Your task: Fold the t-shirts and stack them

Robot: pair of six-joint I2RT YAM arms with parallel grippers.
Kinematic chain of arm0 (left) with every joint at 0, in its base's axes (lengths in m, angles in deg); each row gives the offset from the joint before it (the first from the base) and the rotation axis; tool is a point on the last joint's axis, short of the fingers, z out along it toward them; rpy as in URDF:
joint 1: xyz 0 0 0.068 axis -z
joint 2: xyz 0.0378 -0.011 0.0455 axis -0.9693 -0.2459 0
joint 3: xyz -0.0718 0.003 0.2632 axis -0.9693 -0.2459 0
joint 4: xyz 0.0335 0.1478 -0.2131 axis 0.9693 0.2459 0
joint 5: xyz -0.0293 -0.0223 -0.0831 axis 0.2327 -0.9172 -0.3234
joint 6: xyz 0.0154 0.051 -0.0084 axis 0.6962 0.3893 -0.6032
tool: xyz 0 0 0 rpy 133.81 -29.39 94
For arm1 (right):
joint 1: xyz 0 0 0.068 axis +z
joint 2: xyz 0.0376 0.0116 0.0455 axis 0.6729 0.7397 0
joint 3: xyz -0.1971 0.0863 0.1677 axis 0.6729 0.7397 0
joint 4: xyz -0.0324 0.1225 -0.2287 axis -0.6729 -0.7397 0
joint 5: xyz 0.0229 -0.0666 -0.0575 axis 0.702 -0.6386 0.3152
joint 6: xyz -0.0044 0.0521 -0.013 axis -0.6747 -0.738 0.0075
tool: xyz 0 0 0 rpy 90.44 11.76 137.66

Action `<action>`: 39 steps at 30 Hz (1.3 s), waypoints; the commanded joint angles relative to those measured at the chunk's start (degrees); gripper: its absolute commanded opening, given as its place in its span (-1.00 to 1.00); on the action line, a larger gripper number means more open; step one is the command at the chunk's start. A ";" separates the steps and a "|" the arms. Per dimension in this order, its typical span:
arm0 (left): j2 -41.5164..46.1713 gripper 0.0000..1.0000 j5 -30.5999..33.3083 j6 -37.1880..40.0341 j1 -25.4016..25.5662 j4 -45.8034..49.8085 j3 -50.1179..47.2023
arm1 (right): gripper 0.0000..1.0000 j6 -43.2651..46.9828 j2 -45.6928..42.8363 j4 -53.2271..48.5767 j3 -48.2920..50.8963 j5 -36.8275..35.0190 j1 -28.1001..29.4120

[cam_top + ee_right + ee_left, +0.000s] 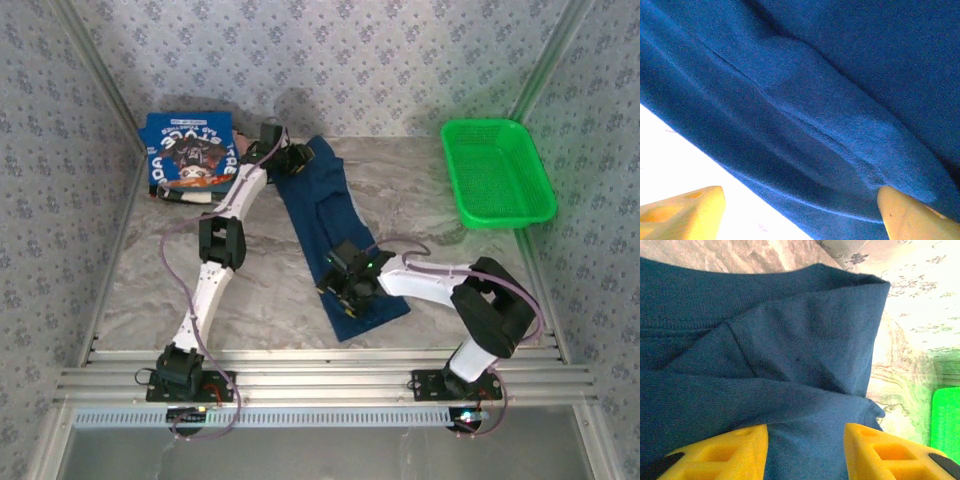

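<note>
Left gripper has its jaws part-way apart, straddling a fold of the navy shirt with cloth lying between the fingers. Your right gripper stands wide apart at the shirt's edge, one finger over cloth and the other over bare table. Neither looks clamped on anything.

The shirt lies as a long strip from one tool to the other, its far end under your left and its near end under your right. I judge the step in hand to be the cross-fold of that strip. Get every layer between the fingers before you close, take matching corners, and carry them level so the strip doubles squarely.

Just left of your left gripper sits the blue shirt, already folded, which is probably where the stack goes. The basket is well off to its right.

You cannot tell how many layers lie under each jaw, nor whether the fingertips touch the cloth. From above, the right gripper covers part of the strip's near end.
</note>
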 commanded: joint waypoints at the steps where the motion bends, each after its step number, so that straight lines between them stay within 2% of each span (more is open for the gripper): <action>1: -4.16 -0.12 -0.12 -0.03 -0.60 -0.92 0.02 | 0.66 -14.08 1.20 4.80 1.96 0.16 3.90; 5: -3.84 -0.05 -2.52 0.08 0.26 -2.47 0.59 | 0.66 -20.36 -1.23 7.30 2.55 -1.97 7.50; 9: -1.23 0.17 -6.55 -0.76 0.75 -4.18 0.79 | 0.67 -16.63 -5.29 4.49 0.95 0.48 7.06; 12: 4.17 0.30 -8.08 -0.16 0.72 -1.91 1.05 | 0.68 -6.76 -11.52 -5.33 -1.88 1.26 4.70; 16: 13.55 0.41 -8.70 2.37 0.63 3.47 0.92 | 0.69 11.73 -20.10 -23.62 -5.60 1.53 -1.09; 18: 18.20 0.44 -8.66 4.35 0.71 8.91 0.92 | 0.69 21.75 -22.44 -28.67 -5.22 4.51 -6.18; 20: 23.22 0.47 -8.01 8.14 1.34 17.52 0.60 | 0.69 32.37 -23.50 -33.09 -4.96 4.38 -10.74; 23: 31.34 0.47 -5.98 14.53 3.83 29.61 -2.56 | 0.69 46.30 -21.92 -34.26 -4.92 4.27 -14.44; 25: 38.81 0.47 -3.29 17.25 6.37 32.71 -12.05 | 0.68 52.89 -19.66 -34.80 -4.36 3.20 -15.90; 26: 44.15 0.47 -2.18 16.95 7.88 30.75 -21.54 | 0.66 54.82 -18.47 -34.43 -3.57 4.33 -16.93; 29: 62.28 0.47 -2.97 8.75 10.11 14.53 -56.06 | 0.60 58.21 -17.85 -30.90 -0.26 7.78 -19.51; 32: 76.38 0.44 -0.42 1.02 11.54 6.59 -81.02 | 0.56 59.93 -17.95 -28.75 1.46 10.62 -22.39; 35: 85.46 0.41 1.15 -5.65 16.43 3.33 -96.15 | 0.54 62.05 -17.92 -27.37 2.07 12.60 -24.51; 39: 92.19 0.31 4.96 -16.25 25.57 -3.22 -110.75 | 0.51 63.09 -17.51 -25.43 3.65 14.69 -26.86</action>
